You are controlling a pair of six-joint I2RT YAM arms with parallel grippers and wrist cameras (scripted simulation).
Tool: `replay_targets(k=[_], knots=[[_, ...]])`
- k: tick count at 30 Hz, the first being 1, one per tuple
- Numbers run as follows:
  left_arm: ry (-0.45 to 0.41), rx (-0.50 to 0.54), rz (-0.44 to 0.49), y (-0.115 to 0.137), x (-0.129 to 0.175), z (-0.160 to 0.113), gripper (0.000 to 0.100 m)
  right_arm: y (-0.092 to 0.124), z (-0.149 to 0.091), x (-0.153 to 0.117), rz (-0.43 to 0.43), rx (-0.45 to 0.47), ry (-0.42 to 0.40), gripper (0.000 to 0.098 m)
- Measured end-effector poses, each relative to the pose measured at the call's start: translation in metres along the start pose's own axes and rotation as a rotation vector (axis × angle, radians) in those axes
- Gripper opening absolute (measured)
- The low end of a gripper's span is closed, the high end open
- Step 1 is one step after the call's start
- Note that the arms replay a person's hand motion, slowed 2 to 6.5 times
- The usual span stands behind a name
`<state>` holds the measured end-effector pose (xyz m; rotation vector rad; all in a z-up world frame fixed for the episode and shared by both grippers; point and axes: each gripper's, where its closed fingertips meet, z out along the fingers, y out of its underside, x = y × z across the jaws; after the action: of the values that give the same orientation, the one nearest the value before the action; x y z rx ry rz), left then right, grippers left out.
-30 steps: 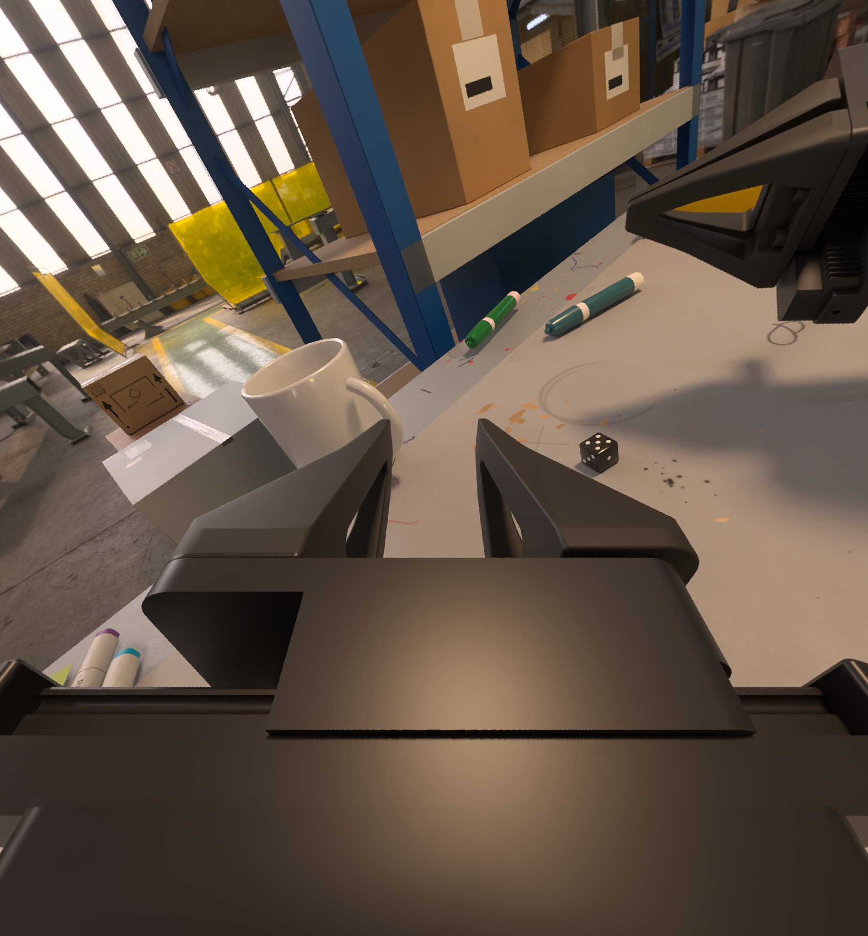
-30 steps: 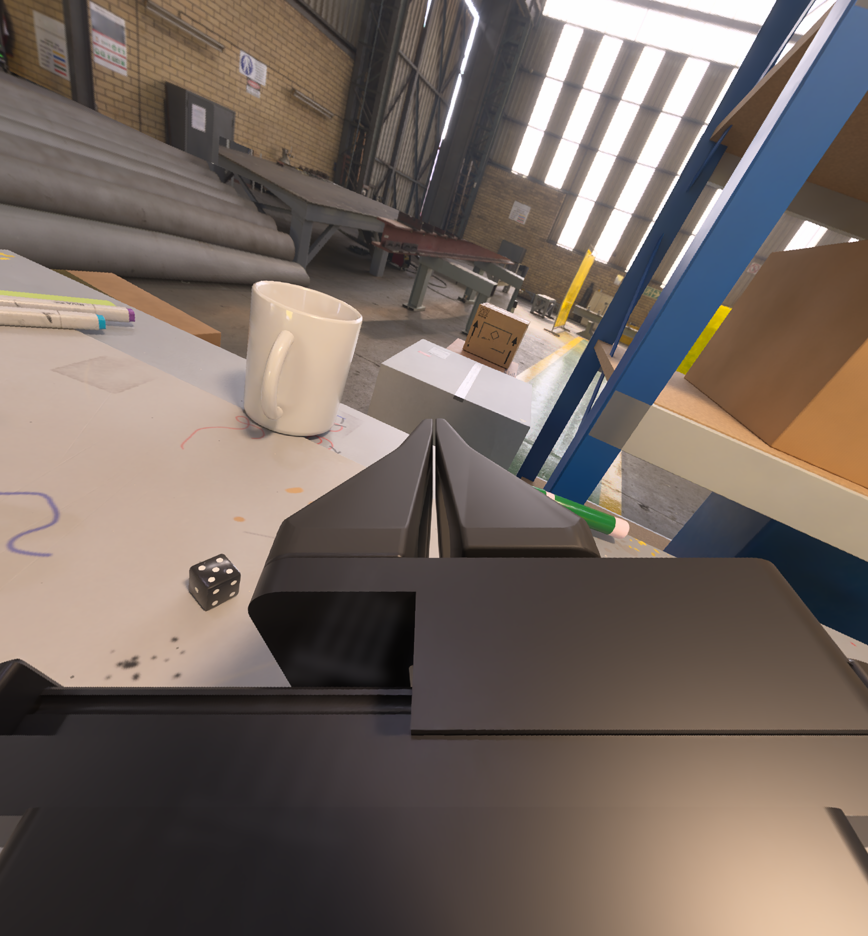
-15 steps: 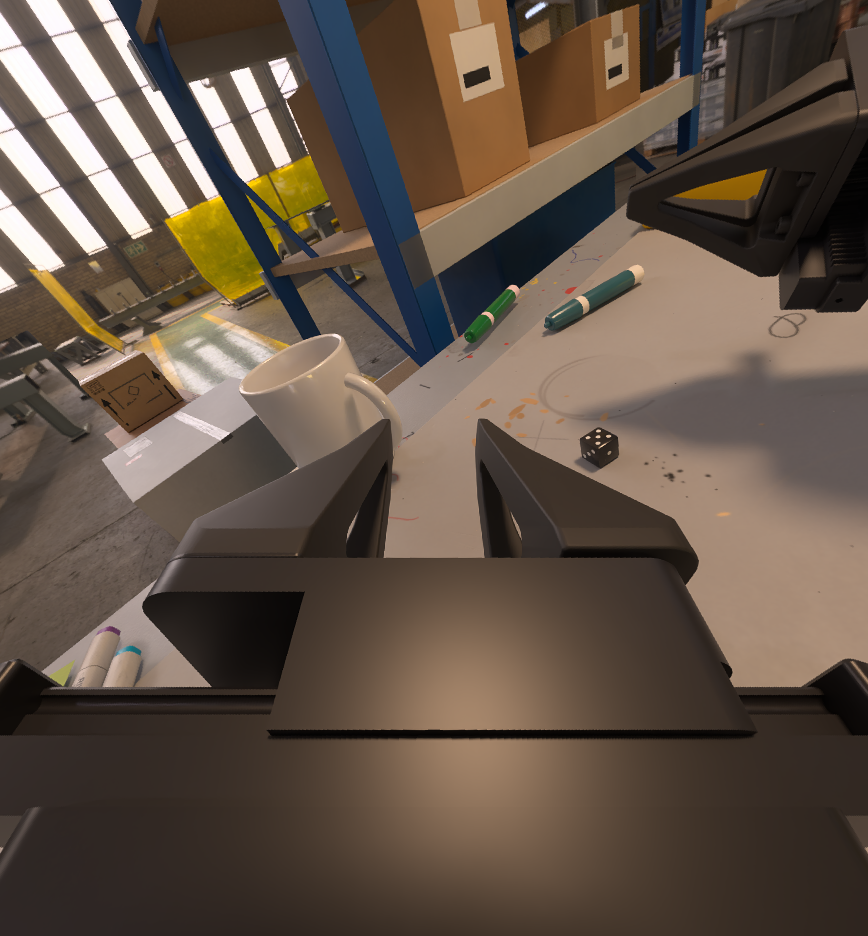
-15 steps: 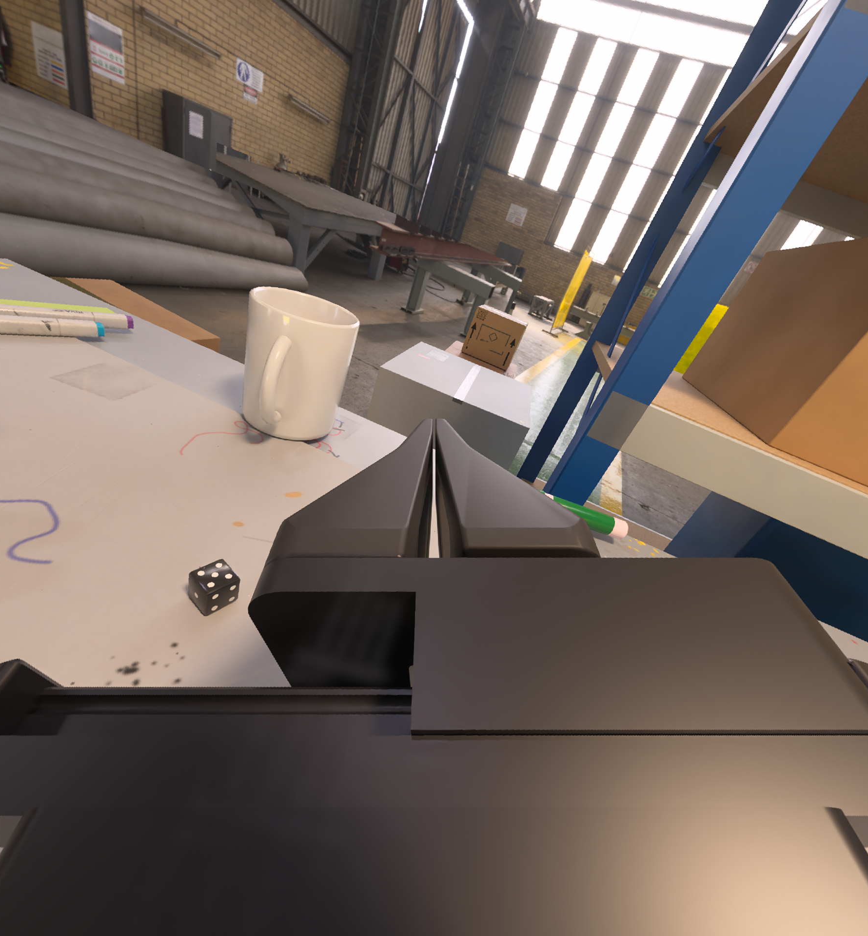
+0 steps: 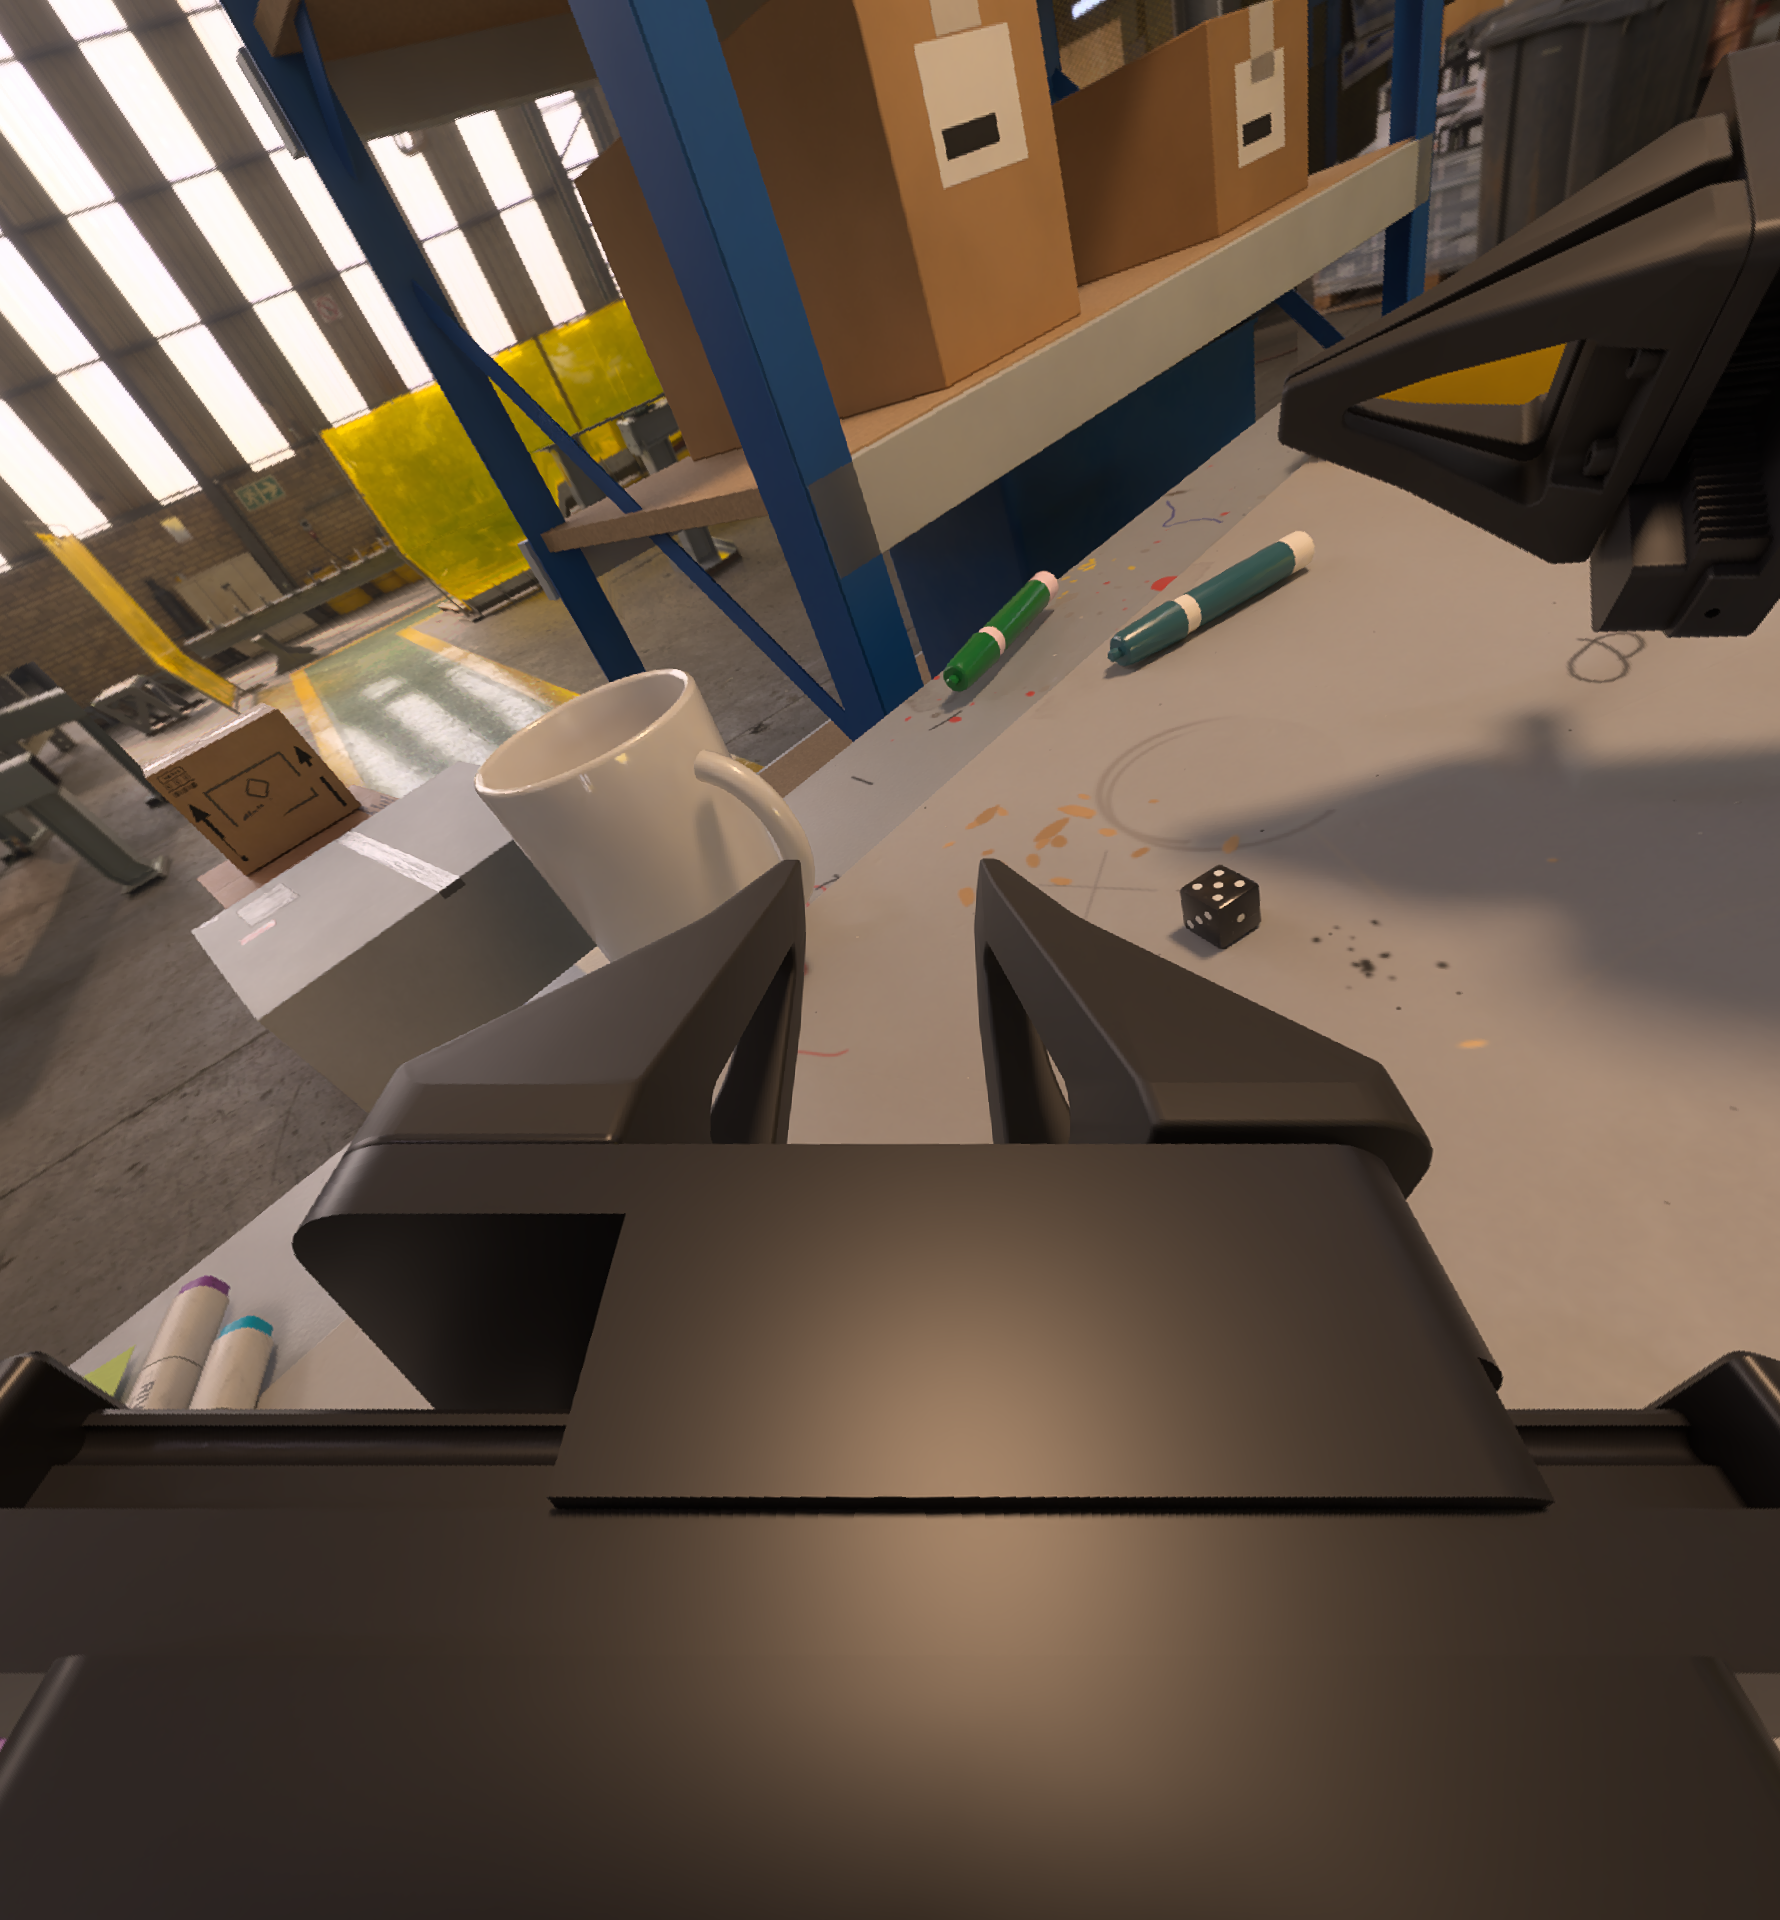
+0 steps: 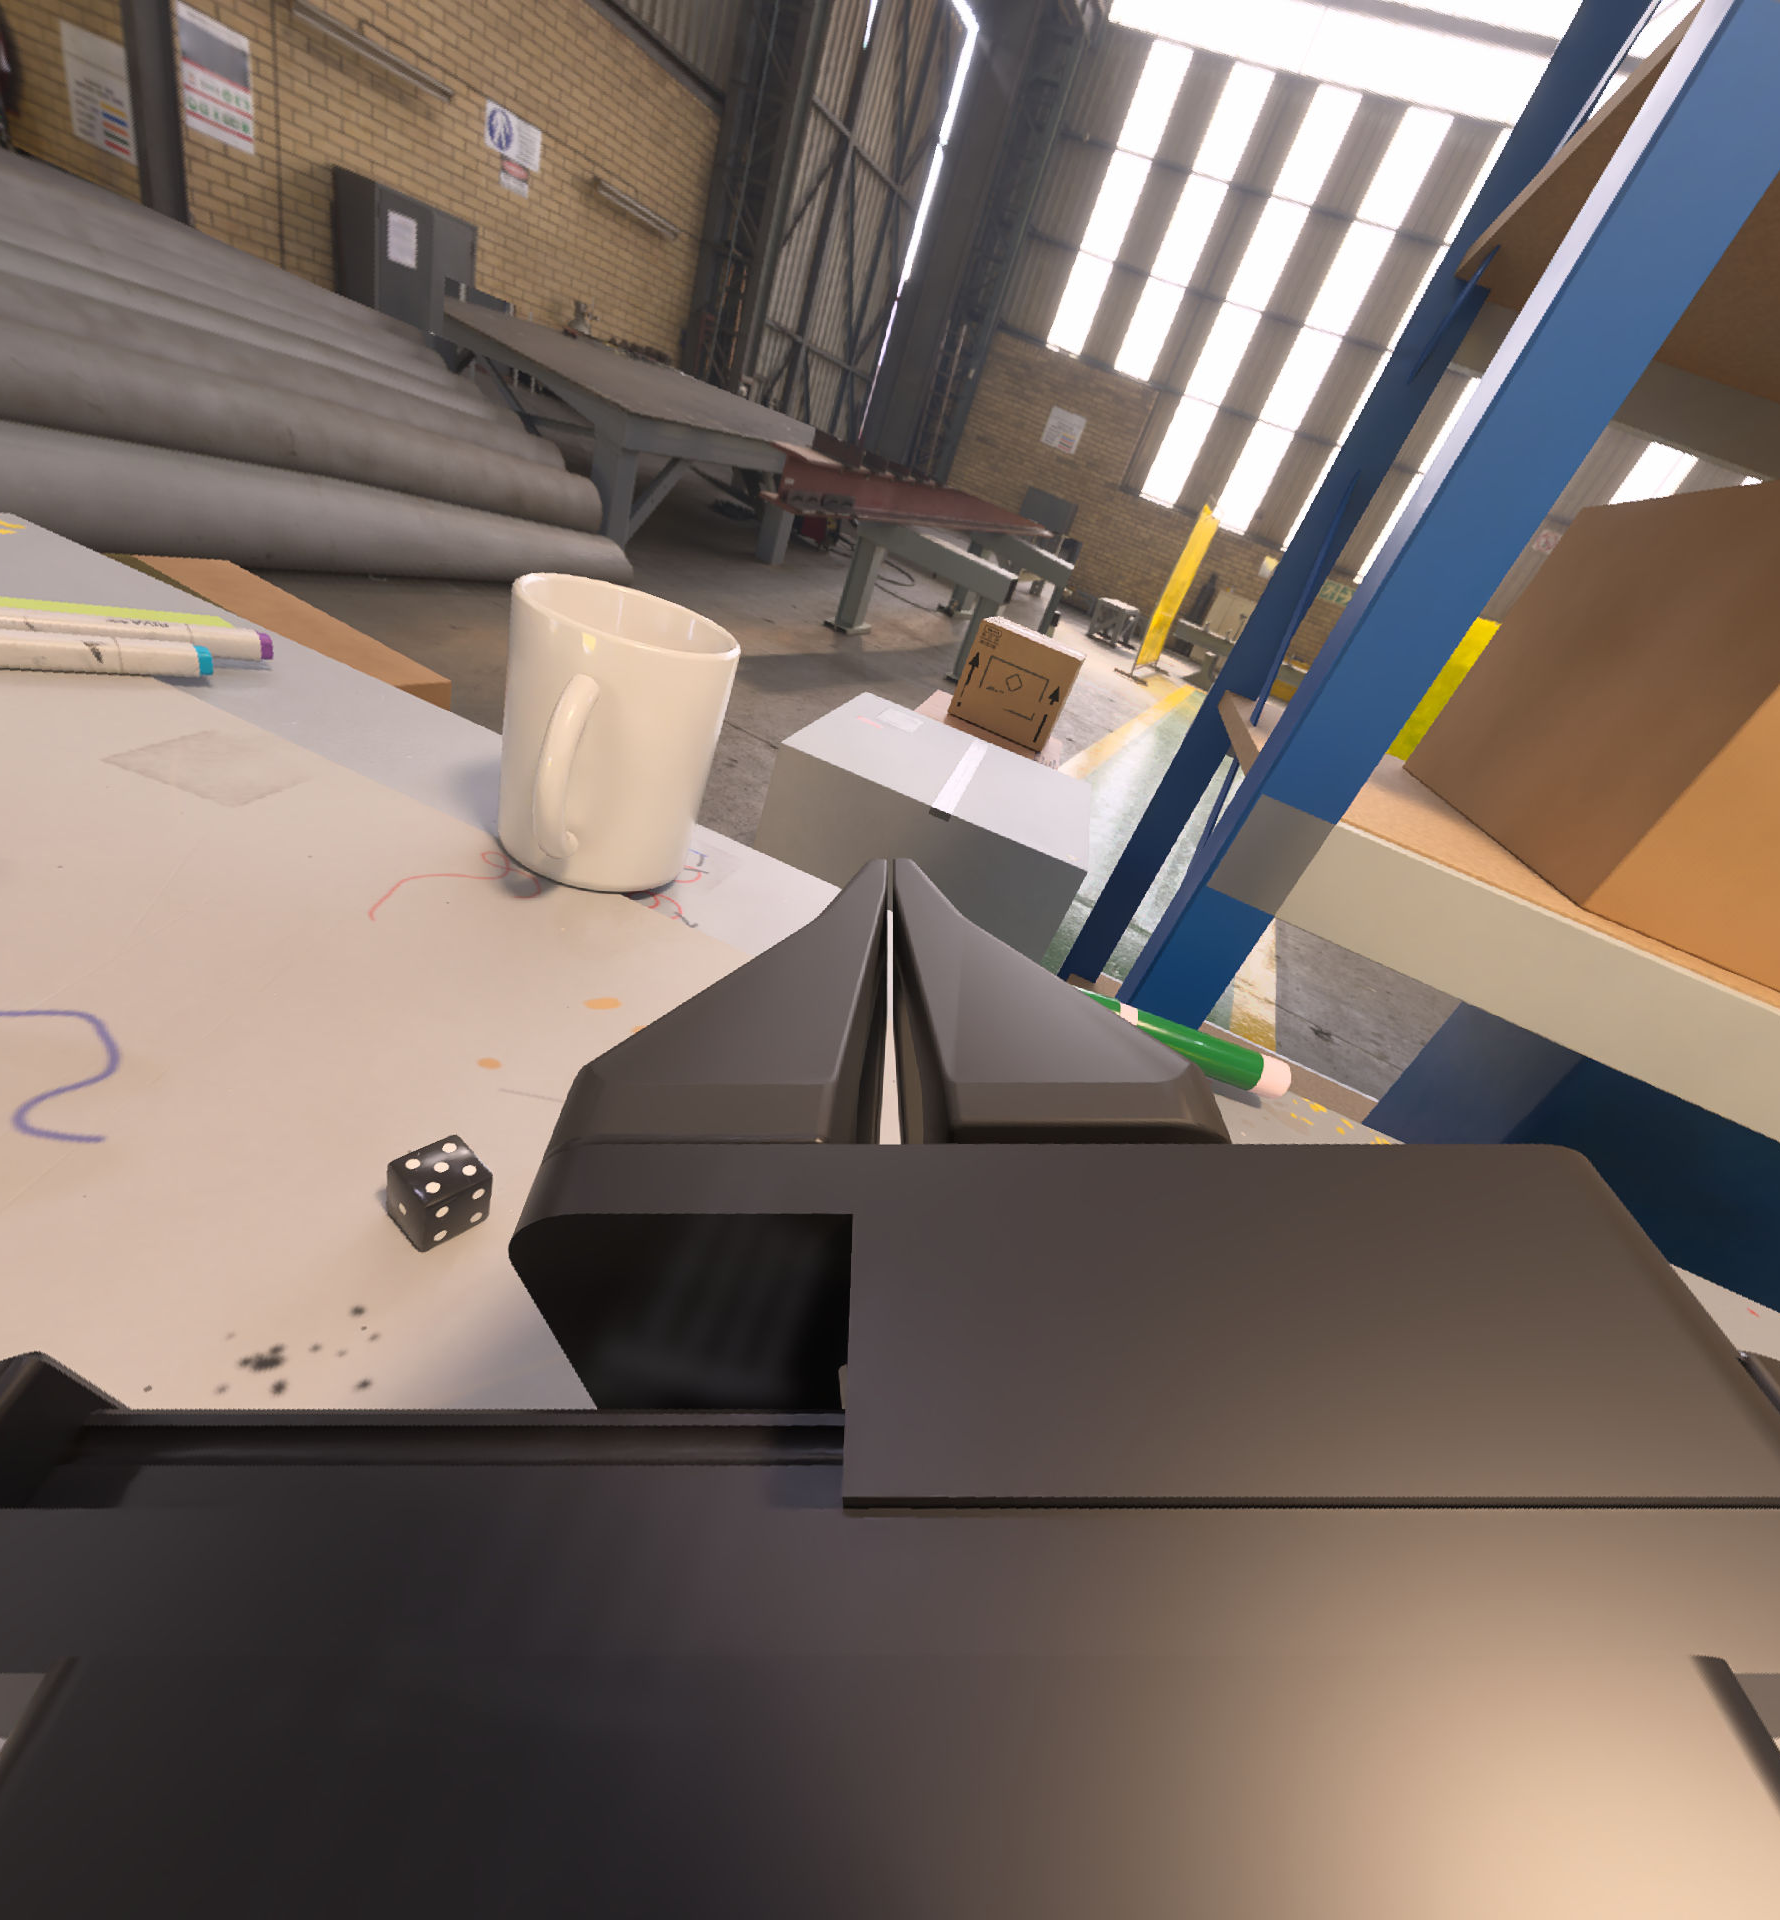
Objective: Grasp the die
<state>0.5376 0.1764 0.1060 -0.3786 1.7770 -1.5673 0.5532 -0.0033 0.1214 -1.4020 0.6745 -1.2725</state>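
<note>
The die (image 5: 1219, 906) sits alone on the pale desk (image 5: 1488, 1143), black with white pips, resting flat with a corner turned toward the left wrist camera. Nothing touches it. The left gripper (image 5: 891, 883) hangs above the desk with its jaws parted and nothing between them, aimed just to the left of the die, so the die lies off the right finger's outer side, not in the gap. That spread looks wider than the die, which I'd judge is the ready posture for a pinch.

Over to the right gripper (image 6: 888, 878): jaws pressed together, only a sliver of light between them, holding nothing. From its camera the die (image 6: 439, 1192) lies down to the left, near the gripper body but apart from it. Closed like that, it reads as the idle arm.

The white mug (image 5: 637, 810) stands upright near the desk edge, handle turned toward the die, close behind the left finger's tip. That's the obstacle to mind if the left arm swings. Two green markers (image 5: 1104, 623) lie farther back, well apart from the die, and two capped pens (image 6: 96, 644) rest by the desk's left edge. The grasp isn't made yet; the left arm needs to shift right and descend.
</note>
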Motion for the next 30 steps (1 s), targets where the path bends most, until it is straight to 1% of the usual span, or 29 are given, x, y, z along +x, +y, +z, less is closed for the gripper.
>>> replay_targets(k=[30], knots=[[0.014,-0.010,0.008,0.0015,0.0039,0.0017,0.028,-0.0003,0.0017,-0.0009,-0.012,-0.001,-0.004,0.0009]])
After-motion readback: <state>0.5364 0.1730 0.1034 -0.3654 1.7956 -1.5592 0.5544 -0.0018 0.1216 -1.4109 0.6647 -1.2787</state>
